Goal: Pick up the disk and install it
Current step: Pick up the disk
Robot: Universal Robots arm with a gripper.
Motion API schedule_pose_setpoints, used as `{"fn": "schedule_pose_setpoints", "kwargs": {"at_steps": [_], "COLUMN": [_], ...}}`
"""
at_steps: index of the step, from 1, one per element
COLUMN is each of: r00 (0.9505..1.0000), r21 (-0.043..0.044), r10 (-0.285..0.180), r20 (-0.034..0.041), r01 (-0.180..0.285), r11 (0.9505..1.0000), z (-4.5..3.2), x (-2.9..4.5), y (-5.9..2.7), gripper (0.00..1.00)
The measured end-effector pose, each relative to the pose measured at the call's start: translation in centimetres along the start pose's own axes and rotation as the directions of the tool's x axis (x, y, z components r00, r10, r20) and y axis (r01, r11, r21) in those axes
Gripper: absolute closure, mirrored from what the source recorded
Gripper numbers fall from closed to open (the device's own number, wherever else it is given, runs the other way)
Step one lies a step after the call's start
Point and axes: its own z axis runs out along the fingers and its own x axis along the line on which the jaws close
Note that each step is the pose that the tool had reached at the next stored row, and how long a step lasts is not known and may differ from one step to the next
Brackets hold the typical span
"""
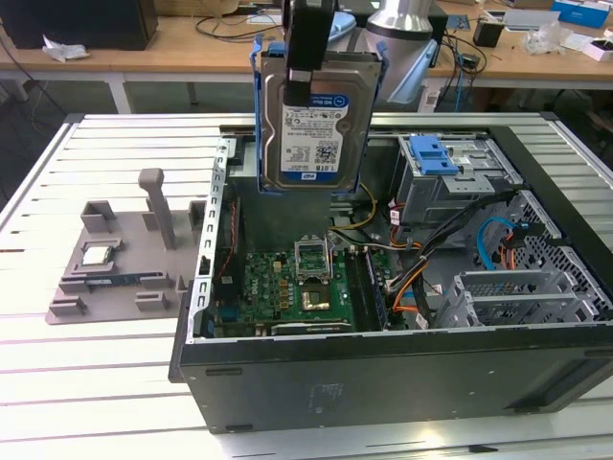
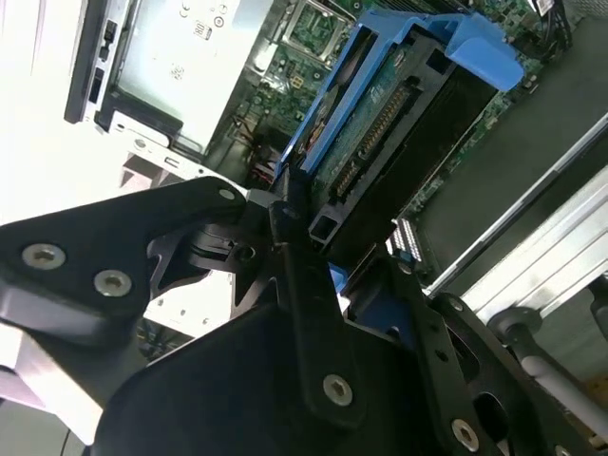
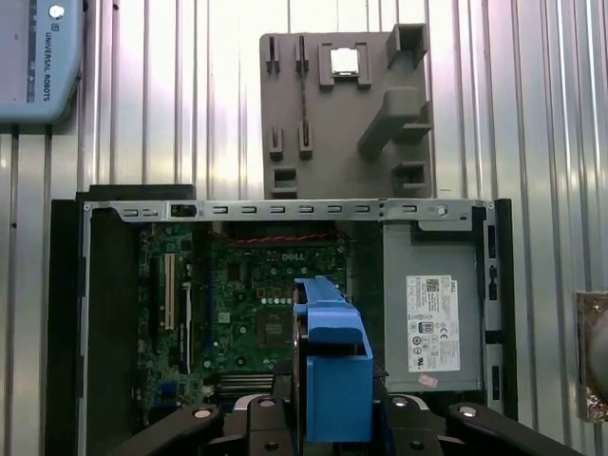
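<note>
While the disk (image 1: 308, 120) hangs upright, label facing the exterior camera, above the open computer case (image 1: 383, 383), the gripper (image 1: 308, 59) is clamped on its upper edge and blue bracket. In both wrist views the bracket's end juts out from between the black fingers (image 2: 285, 237). I judge that the pick-up is done and the carry toward installation is in hand, with the disk touching nothing but the gripper. Seating it calls for lining the bracket up with a bay. The grey cage with the blue latch (image 1: 450, 177) sits at about four o'clock from the disk, and the motherboard (image 1: 287, 283) at six o'clock. By count there are one disk, one gripper, one case, two grey cages, and one grey fixture (image 1: 115, 259) at nine o'clock of the case, holding one square chip (image 1: 99, 254).
</note>
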Motion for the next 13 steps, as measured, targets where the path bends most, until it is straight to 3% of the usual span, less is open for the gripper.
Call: {"fn": "schedule_pose_setpoints", "kwargs": {"at_steps": [13], "r00": [1.0], "r21": [-0.0001], "r10": [0.0], "r20": [0.0], "r01": [0.0], "r11": [1.0], "z": [0.38], "x": [2.1], "y": [-0.22], "gripper": [0.63]}}
